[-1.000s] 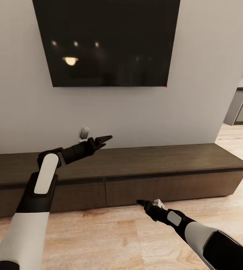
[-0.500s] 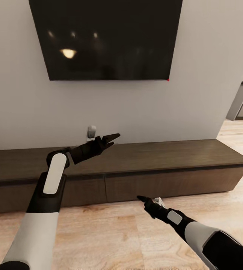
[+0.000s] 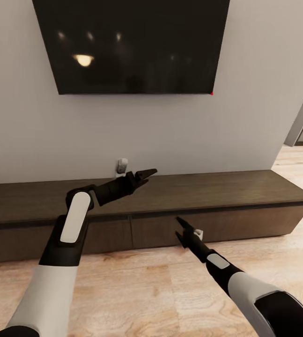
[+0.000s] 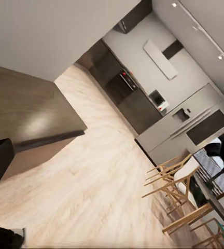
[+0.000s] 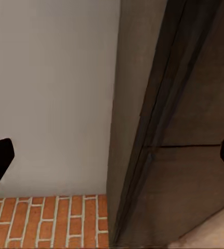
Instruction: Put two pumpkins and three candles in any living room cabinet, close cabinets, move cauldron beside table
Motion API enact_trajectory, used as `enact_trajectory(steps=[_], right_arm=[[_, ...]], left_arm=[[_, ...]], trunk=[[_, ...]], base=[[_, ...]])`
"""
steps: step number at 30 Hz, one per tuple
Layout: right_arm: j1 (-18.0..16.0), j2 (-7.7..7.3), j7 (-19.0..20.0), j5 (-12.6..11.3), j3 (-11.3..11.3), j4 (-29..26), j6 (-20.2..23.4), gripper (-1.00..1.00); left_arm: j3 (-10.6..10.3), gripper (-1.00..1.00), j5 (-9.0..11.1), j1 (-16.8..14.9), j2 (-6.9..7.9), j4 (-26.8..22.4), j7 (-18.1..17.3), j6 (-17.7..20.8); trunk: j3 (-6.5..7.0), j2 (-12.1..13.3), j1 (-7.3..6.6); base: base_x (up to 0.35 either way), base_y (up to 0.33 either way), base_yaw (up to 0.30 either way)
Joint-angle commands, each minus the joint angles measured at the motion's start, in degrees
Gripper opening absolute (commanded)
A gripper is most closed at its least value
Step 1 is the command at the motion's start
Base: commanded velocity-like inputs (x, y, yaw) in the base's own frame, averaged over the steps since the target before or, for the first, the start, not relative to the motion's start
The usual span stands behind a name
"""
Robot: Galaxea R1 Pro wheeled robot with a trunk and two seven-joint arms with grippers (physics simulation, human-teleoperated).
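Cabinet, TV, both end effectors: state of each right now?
cabinet: front panels all shut, nothing on the visible top
TV: screen off, dark, reflecting ceiling lights
left end effector: open, empty, raised over the cabinet top
right end effector: open, empty, aimed at the cabinet front near the panel seam

The cabinet [image 3: 207,224] stretches along the wall [image 3: 245,135], its flat top bare, with open air above up to the television [image 3: 132,44]. Its front panels are shut flush. Bare wooden floor [image 3: 137,290] lies open in front, and the cabinet's right end stands clear.
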Motion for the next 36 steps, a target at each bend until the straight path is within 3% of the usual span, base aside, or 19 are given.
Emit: enact_trajectory(steps=[1, 19, 26, 29, 36], right_arm=[[0.0, -0.01, 0.4, -0.6, 0.1, 0.1, 0.4, 1.00], [0.3, -0.01, 0.9, -0.7, -0.8, 0.7, 0.1, 1.00], [0.3, -0.01, -4.9, -0.7, -1.0, 1.8, -0.1, 1.00], [0.3, -0.01, -5.5, -0.7, -0.9, 1.8, -0.2, 1.00], [0.4, -0.01, 1.4, -0.7, -0.8, 1.9, -0.2, 1.00]], left_arm=[[-0.1, 1.00, -0.5, 0.0, -0.04, 0.0, -0.5, 0.2], [-0.7, 1.00, -0.4, 0.0, 0.01, 0.2, -0.5, 0.1], [-0.8, 1.00, -0.4, 0.0, 0.01, 0.2, -0.5, 0.1], [-0.8, 1.00, -0.4, 0.0, 0.01, 0.2, -0.5, 0.1], [-0.8, 1.00, -0.4, 0.0, 0.01, 0.2, -0.7, 0.1]], trunk=[[-0.05, 0.0, -0.01], [-0.05, 0.0, -0.01], [-0.05, 0.0, -0.01], [-0.05, 0.0, -0.01], [-0.05, 0.0, -0.01]], base=[[0.000, 0.000, 0.000], [0.120, -0.027, 0.000], [0.004, -0.001, 0.000], [0.019, 0.000, 0.000], [0.178, 0.000, 0.000]])
